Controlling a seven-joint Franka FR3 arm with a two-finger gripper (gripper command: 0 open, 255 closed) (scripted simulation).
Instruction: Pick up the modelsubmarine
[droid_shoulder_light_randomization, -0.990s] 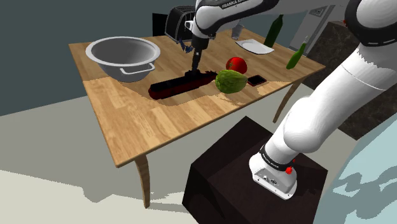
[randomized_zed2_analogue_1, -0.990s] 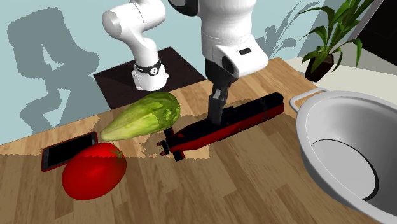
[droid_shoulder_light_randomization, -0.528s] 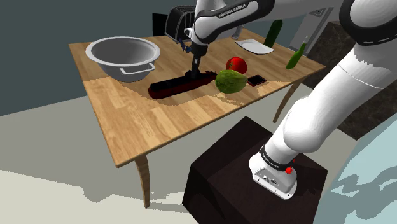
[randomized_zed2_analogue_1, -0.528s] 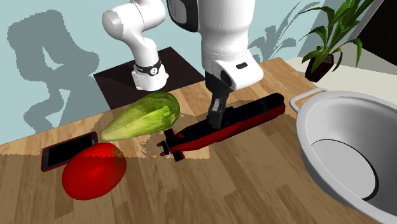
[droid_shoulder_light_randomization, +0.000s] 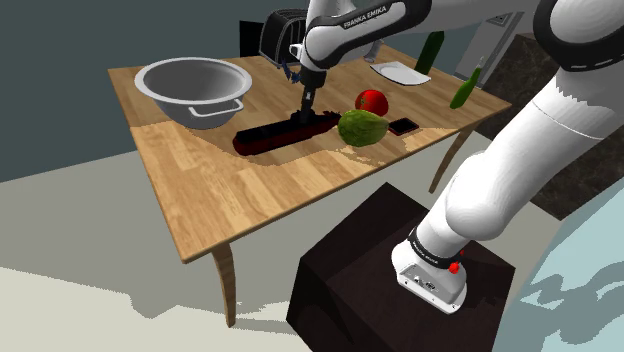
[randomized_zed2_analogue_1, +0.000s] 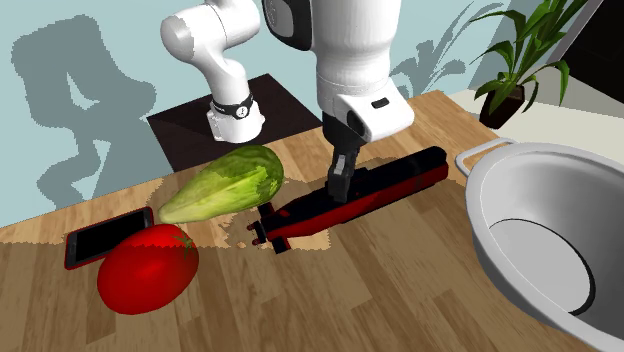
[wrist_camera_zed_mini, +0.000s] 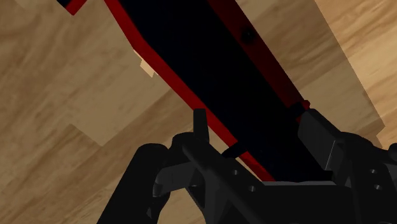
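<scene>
Partly, black fingertips merge with black hull, contact hard to read; wrist view cuts off both ends of model submarine (wrist_camera_zed_mini: 210, 63). Gripper (randomized_zed2_analogue_1: 338, 190) narrow, clasping red-edged hull directly beneath hand. Wooden table (randomized_zed2_analogue_1: 350, 300), grey bowl (randomized_zed2_analogue_1: 520, 190) beside hand, pale blue wall (randomized_zed2_analogue_1: 140, 120) behind. Hand sits lower than second ago; submarine unmoved.

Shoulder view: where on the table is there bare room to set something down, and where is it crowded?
Bare wood: the wide near part of the table, between the model submarine and the near edge. Crowded: the far strip, where the bowl, gripper, green fruit, red fruit and phone cluster around it.
</scene>
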